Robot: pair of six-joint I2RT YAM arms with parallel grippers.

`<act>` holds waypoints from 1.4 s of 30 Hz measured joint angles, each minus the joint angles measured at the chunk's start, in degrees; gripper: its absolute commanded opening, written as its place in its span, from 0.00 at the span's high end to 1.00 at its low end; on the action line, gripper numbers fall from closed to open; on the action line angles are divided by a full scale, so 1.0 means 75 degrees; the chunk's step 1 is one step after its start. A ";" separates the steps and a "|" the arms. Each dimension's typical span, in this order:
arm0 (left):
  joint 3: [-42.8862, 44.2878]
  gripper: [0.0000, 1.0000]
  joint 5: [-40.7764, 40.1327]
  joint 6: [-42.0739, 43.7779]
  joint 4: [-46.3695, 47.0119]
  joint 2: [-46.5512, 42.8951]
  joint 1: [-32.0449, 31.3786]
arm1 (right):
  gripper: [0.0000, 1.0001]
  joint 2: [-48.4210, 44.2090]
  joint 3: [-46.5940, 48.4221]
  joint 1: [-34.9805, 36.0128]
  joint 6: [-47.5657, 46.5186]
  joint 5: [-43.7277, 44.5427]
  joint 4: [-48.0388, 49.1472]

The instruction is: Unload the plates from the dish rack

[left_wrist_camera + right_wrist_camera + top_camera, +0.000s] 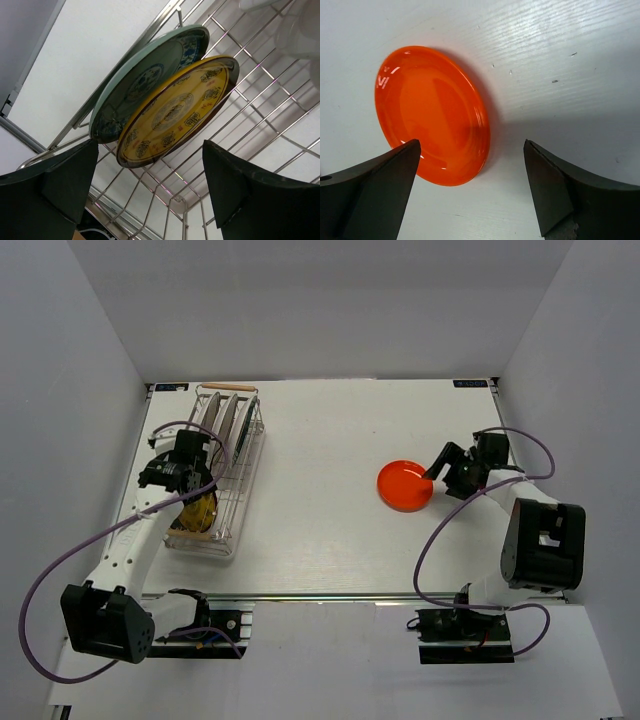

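Observation:
The dish rack (251, 472) stands at the table's left and holds several plates on edge. A yellow patterned plate (181, 109) leans against a blue-green patterned plate (141, 81) at the rack's near end. White plates (226, 421) stand at the far end. My left gripper (150, 192) is open and empty, above the rack, close to the yellow plate; it also shows in the top view (192, 486). The orange-red plate (405, 485) lies flat on the table at the right. My right gripper (470, 187) is open and empty, just above that plate's edge (432, 117).
The rack's wire floor (235, 130) and side rail (75, 122) lie below the left fingers. Wooden handles (227, 389) close both ends of the rack. White walls enclose the table on three sides. Purple cables loop from both arms.

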 measured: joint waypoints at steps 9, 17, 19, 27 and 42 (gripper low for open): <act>-0.0216 0.27 0.0286 0.0487 0.0458 -0.0012 0.0099 | 0.11 -0.0734 0.0050 -0.0006 -0.0026 0.0149 -0.0192; -0.0364 0.36 0.0242 0.0542 0.0443 -0.0003 0.0172 | 0.11 -0.0764 0.0105 -0.0020 -0.0035 0.0157 -0.0463; -0.0364 0.40 0.0216 0.0548 0.0423 0.0003 0.0172 | 0.11 -0.0801 0.0105 -0.0020 -0.0041 0.0157 -0.0484; -0.0361 0.61 -0.0052 0.0638 0.0242 0.0035 0.0207 | 0.11 -0.0842 0.0131 -0.0023 -0.0047 0.0152 -0.0595; 0.0262 1.00 -0.0149 0.0790 -0.0530 0.0038 0.0189 | 0.11 -0.0863 0.0350 -0.0026 -0.0052 -0.0219 -0.0874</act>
